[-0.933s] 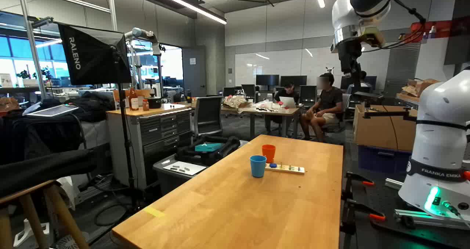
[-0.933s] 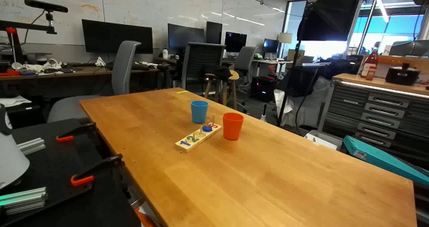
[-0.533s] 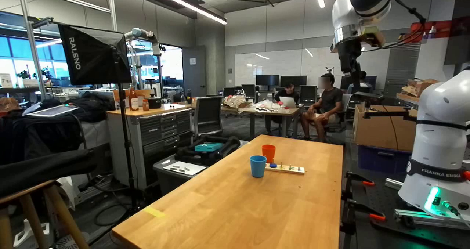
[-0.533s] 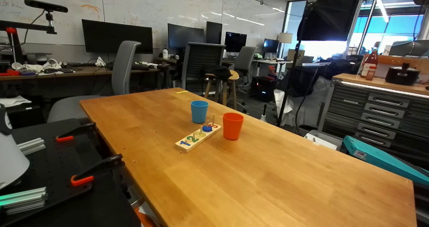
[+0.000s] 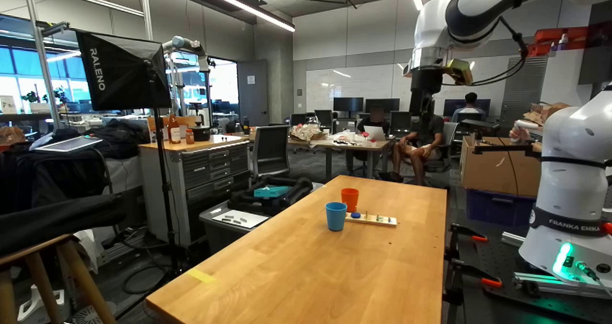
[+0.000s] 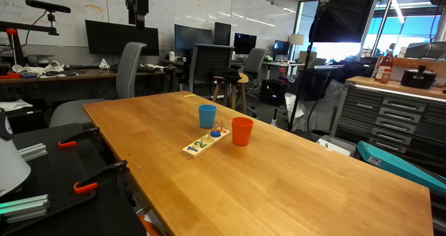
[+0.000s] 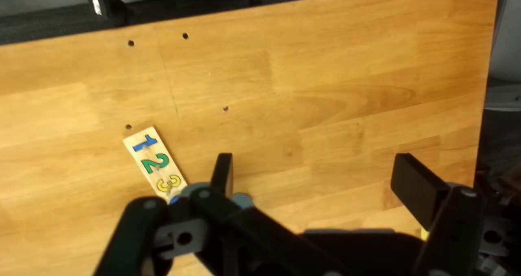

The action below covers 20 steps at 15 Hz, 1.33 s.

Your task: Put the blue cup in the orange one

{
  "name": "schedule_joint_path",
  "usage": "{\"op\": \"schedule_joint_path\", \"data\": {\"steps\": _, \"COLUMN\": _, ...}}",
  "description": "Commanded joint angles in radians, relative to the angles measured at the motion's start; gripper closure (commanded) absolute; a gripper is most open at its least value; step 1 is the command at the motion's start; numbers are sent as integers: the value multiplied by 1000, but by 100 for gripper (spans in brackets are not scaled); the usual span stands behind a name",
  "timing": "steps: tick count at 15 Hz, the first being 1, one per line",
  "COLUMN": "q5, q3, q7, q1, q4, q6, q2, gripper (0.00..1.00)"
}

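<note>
The blue cup (image 5: 336, 217) stands upright on the wooden table in both exterior views (image 6: 207, 116). The orange cup (image 5: 350, 199) stands upright close by, across the end of a number board, also in both exterior views (image 6: 242, 131). The cups are apart. My gripper (image 5: 421, 121) hangs high above the table, well away from both cups; its tip also shows in an exterior view (image 6: 140, 22). In the wrist view the fingers (image 7: 315, 162) are wide apart with nothing between them. There the blue cup (image 7: 243, 200) shows only as a small edge behind a finger. The orange cup is hidden there.
A wooden number board (image 6: 205, 144) with pegs and a blue piece lies between the cups; it also shows in the wrist view (image 7: 151, 156). Clamps (image 6: 85, 187) grip the table's robot-side edge. Yellow tape (image 5: 202, 275) marks one table end. People sit behind the table.
The arm has moved: the gripper is further left and lower in an exterior view, and further right and lower in another. The cups and board have not moved. A hand appears behind the arm.
</note>
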State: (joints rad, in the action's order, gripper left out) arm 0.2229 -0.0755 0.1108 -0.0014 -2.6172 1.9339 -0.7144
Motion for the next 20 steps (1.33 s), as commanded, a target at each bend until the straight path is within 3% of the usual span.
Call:
{"op": "schedule_joint_path", "data": {"steps": 1, "q5": 7, "q3": -97, "q7": 69, "q1": 49, "q4": 14, "q6": 262, "q2": 187, "gripper": 0}}
{"op": "schedule_joint_path", "data": {"steps": 6, "q5": -146, "q3": -176, "q7": 215, "q1": 11, "q4": 93, "q6": 568, "q2": 507, "gripper": 0}}
{"op": "schedule_joint_path", "data": {"steps": 10, "q5": -357, "q3": -147, "q7": 378, "q1": -17, "q4": 210, "q6": 658, "q2": 715, "gripper": 0}}
{"op": "schedule_joint_path", "data": {"steps": 14, "q5": -502, "q3": -73, "q7": 512, "q1": 45, "q4": 348, "q6": 651, "q2": 883, "gripper": 0}}
{"op": "schedule_joint_path", "data": {"steps": 20, "q5": -558, "q3": 39, "q7": 634, "q1": 188, "q4": 495, "q6": 670, "q2": 1082, "gripper": 0}}
